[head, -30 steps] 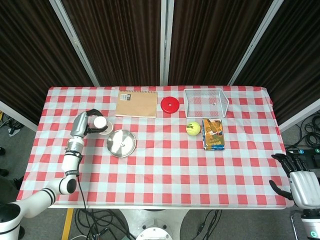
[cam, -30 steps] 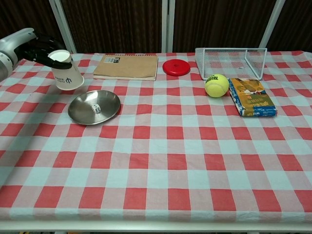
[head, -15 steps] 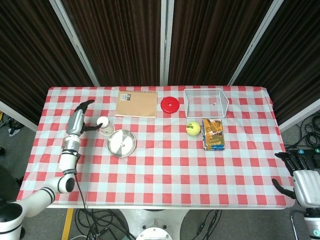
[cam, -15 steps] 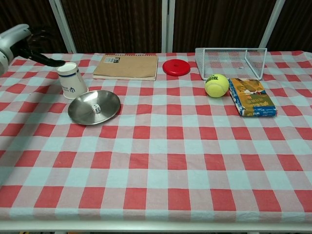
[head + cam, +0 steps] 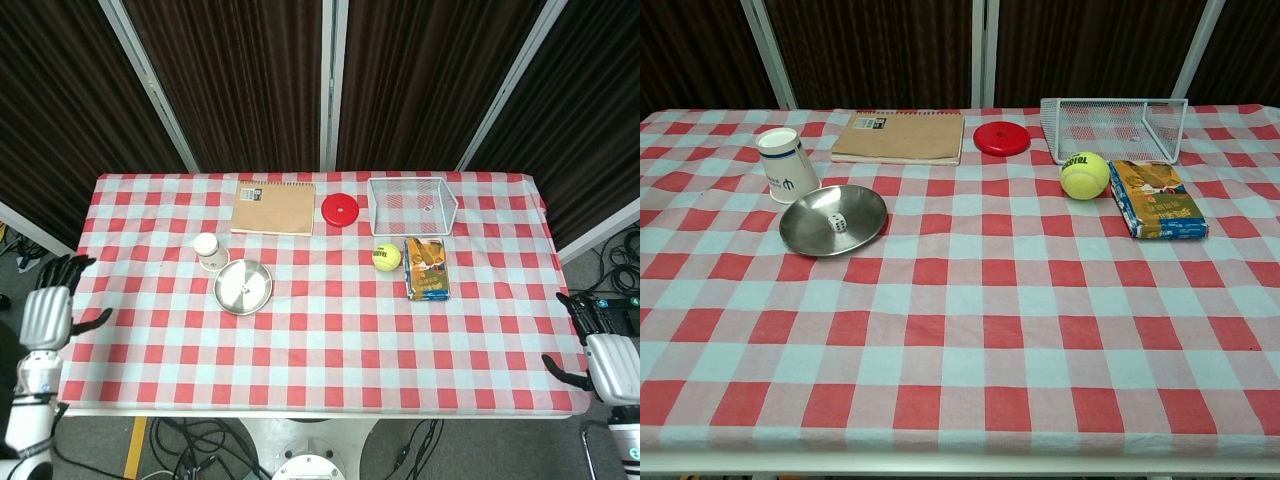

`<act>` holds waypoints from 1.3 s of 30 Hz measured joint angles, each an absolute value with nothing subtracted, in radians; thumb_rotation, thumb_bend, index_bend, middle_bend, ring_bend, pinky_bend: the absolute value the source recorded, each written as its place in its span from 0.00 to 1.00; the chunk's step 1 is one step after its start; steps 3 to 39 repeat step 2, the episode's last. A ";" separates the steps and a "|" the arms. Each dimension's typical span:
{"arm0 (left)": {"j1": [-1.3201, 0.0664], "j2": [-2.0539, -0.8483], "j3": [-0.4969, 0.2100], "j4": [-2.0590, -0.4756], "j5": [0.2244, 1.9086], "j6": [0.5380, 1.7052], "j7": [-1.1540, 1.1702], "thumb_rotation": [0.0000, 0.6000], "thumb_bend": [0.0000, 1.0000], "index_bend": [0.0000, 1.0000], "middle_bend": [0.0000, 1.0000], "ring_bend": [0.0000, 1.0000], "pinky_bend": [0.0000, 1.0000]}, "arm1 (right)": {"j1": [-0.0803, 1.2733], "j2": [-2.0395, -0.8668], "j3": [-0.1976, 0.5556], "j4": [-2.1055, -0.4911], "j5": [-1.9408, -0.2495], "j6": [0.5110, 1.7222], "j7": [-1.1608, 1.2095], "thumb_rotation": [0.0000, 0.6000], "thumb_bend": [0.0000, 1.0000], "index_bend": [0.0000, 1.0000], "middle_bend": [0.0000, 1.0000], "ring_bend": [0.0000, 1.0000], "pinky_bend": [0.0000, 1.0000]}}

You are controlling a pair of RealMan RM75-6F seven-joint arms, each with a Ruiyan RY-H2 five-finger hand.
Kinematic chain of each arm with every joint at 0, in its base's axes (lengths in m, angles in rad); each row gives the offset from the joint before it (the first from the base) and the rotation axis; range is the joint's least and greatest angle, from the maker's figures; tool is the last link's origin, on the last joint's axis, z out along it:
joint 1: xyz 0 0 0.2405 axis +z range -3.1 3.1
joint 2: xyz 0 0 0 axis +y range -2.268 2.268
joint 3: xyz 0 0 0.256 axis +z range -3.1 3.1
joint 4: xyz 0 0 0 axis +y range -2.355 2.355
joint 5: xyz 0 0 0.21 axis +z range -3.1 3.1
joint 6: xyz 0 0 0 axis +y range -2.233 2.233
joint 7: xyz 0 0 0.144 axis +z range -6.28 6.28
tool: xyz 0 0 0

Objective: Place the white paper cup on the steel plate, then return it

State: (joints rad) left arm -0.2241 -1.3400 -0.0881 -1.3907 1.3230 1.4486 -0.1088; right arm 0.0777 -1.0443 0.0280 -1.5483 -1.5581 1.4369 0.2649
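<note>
Tablecloth (image 5: 330, 320) of red-white checks before dark curtains (image 5: 240, 70), left hand (image 5: 48, 312) and right hand (image 5: 600, 350) both released

The white paper cup (image 5: 786, 165) stands upside down on the checked cloth in the upper left of the chest view, open end down, with a dark band and a small dark logo on its wall. The steel plate (image 5: 833, 220) is a round, shallow, shiny dish lying flat just below and right of the cup, close beside it, and reflecting a white patch near its centre.
</note>
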 measured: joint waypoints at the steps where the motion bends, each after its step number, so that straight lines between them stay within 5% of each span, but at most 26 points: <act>1: -0.189 -1.321 -0.063 -1.430 1.339 1.483 -0.090 1.00 0.17 0.22 0.17 0.07 0.07 | 0.078 -1.046 0.028 -1.548 -1.559 1.438 0.257 1.00 0.17 0.03 0.10 0.00 0.12; 39: -0.167 -1.309 -0.045 -1.456 1.349 1.502 -0.079 1.00 0.17 0.22 0.17 0.07 0.07 | 0.078 -1.050 0.027 -1.547 -1.561 1.441 0.241 1.00 0.17 0.03 0.10 0.00 0.12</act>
